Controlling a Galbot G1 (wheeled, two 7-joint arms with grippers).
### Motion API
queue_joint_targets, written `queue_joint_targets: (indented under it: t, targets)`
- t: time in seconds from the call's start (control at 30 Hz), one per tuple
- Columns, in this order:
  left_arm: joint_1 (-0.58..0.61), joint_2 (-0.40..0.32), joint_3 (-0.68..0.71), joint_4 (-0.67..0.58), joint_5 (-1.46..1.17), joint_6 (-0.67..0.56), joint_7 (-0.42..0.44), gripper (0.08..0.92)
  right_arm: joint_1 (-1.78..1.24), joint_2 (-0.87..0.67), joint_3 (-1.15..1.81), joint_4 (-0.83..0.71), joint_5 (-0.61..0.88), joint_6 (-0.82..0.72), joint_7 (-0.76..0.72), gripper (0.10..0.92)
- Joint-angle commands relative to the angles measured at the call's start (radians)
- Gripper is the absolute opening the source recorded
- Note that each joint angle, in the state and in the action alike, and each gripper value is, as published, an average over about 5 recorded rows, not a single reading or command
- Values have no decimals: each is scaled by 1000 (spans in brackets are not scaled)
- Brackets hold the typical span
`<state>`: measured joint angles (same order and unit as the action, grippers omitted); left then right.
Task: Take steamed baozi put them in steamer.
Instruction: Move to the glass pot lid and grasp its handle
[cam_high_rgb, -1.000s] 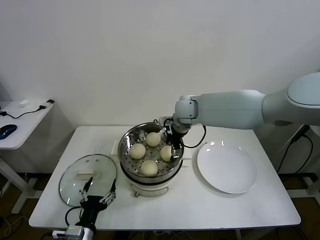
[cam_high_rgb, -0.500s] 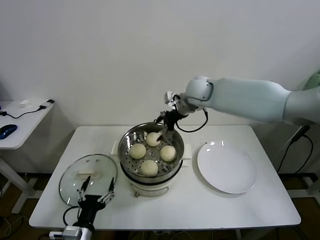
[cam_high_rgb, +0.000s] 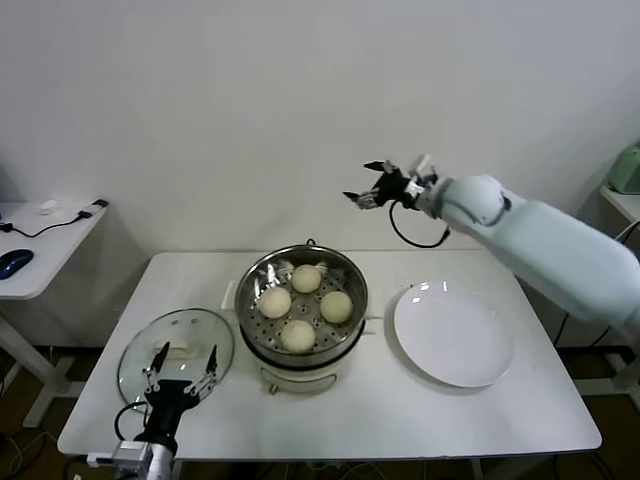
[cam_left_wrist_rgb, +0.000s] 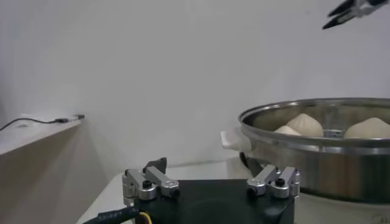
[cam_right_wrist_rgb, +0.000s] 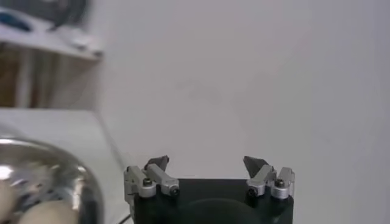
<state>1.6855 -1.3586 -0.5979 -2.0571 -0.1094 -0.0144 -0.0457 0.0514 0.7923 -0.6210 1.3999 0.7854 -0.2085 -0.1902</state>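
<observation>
Four cream-white baozi (cam_high_rgb: 336, 306) lie on the perforated tray inside the shiny steel steamer (cam_high_rgb: 252, 297) at the table's middle. Three baozi (cam_left_wrist_rgb: 304, 124) show over the steamer rim (cam_left_wrist_rgb: 317, 146) in the left wrist view. My right gripper (cam_high_rgb: 369, 184) is open and empty, raised high above and behind the steamer, near the wall; its wrist view (cam_right_wrist_rgb: 206, 163) shows spread fingers against the wall and the steamer's edge (cam_right_wrist_rgb: 55, 176). My left gripper (cam_high_rgb: 182, 360) is open and empty, low at the table's front left, over the glass lid.
A round glass lid with a white handle (cam_high_rgb: 176, 354) lies left of the steamer. A flat white plate (cam_high_rgb: 452, 335) lies to its right. A side desk with a blue mouse (cam_high_rgb: 14, 262) stands far left.
My right gripper has lifted out of the steamer, up and to the right towards the wall, leaving the baozi on the tray. The left gripper has shifted slightly left.
</observation>
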Motion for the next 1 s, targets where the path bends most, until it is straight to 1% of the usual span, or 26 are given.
queue_joint_targets:
  t: [0.03,0.17,0.3,0.5,0.73,0.83,1.0]
  targets:
    - [-9,24,-7,20,-8,-3,-9,823,-876,-73,875,168,-254,179,156,823]
    - [-6,46,-10,41,-3,-10,-18,823,-1101,53,1035,179,-312,285,148,823]
    - [-13,51,-18,57,8,-19,-28,823,-1231,179,1118,169,-349,372,129,823]
    - [-20,51,-32,67,74,-37,-62,823,-1354,336,1181,169,-382,411,68,823]
    - [-40,58,-87,132,300,-95,-117,823,-1428,439,1191,154,-389,446,60,823]
    - [-54,72,-120,174,450,-117,-176,823,-1449,465,1188,155,-380,447,66,823]
    - [-78,123,-154,297,887,-144,-359,823,-1453,481,1178,161,-387,441,82,823]
